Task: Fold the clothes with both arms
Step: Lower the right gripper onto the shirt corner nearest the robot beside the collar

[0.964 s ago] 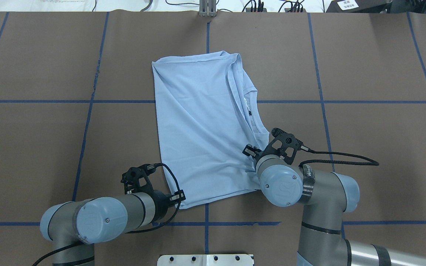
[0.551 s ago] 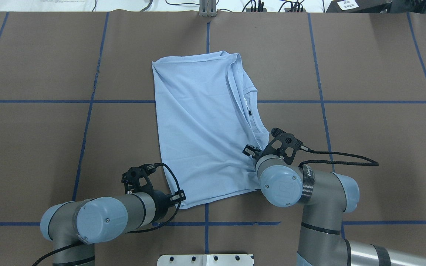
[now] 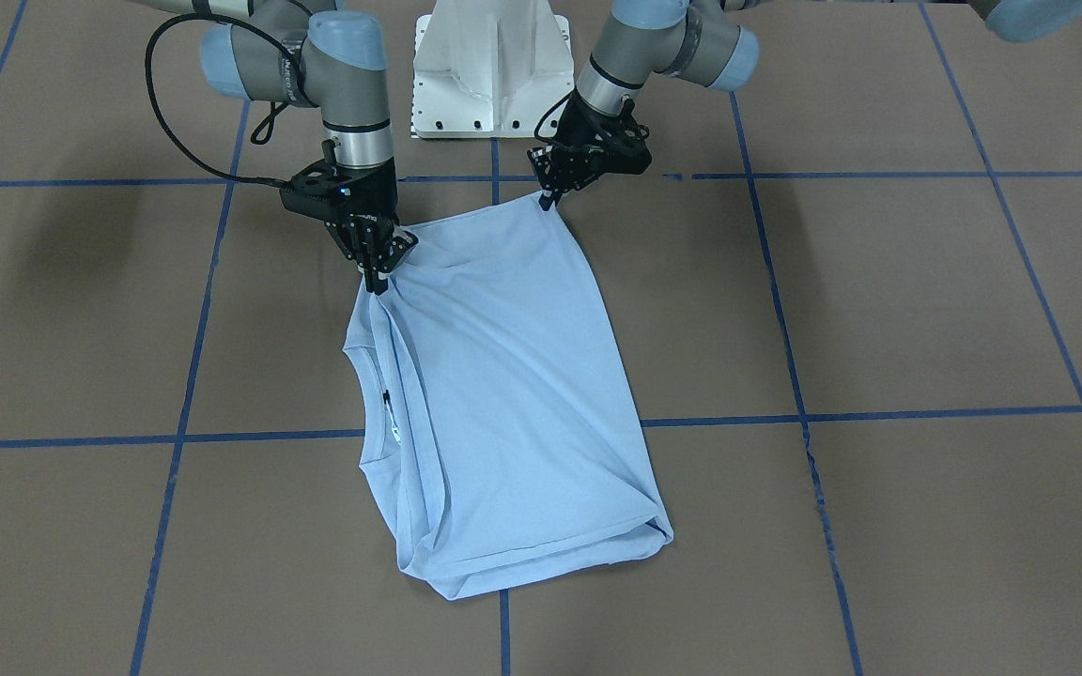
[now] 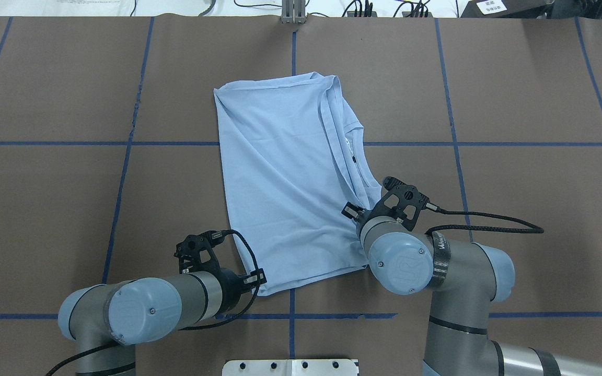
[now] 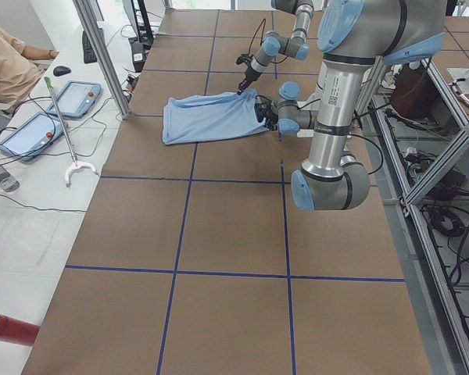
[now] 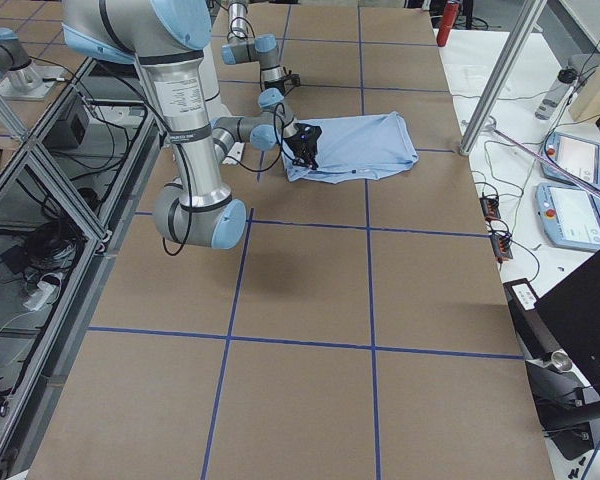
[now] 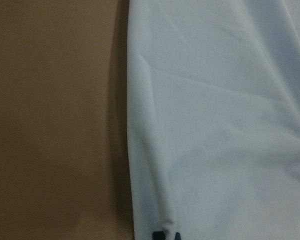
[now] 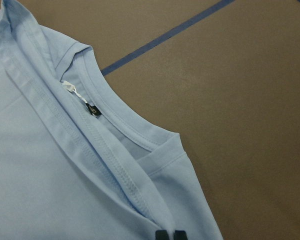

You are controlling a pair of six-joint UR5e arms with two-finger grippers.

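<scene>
The clothes, a light blue T-shirt (image 4: 280, 177), lie folded lengthwise on the brown table, with the collar and label (image 4: 352, 156) along the right edge. In the front-facing view my left gripper (image 3: 547, 199) is shut on the shirt's near corner, and my right gripper (image 3: 376, 279) is shut on bunched cloth below the collar. The left wrist view shows the fingertips (image 7: 165, 235) pinching the shirt's folded edge (image 7: 145, 150). In the right wrist view the fingertips (image 8: 170, 234) clamp the layered hem beside the collar (image 8: 125, 132). From overhead both grippers are visible beside their wrists.
The white pedestal base (image 3: 492, 66) stands just behind both grippers. Blue tape lines (image 4: 128, 143) divide the brown table top. A metal post (image 5: 102, 58), tablets (image 5: 31, 133) and a seated person (image 5: 8, 58) are at the far side table.
Both wrists have risen slightly, and the shirt has barely moved. The left grip stays shut, and the right has just closed.
</scene>
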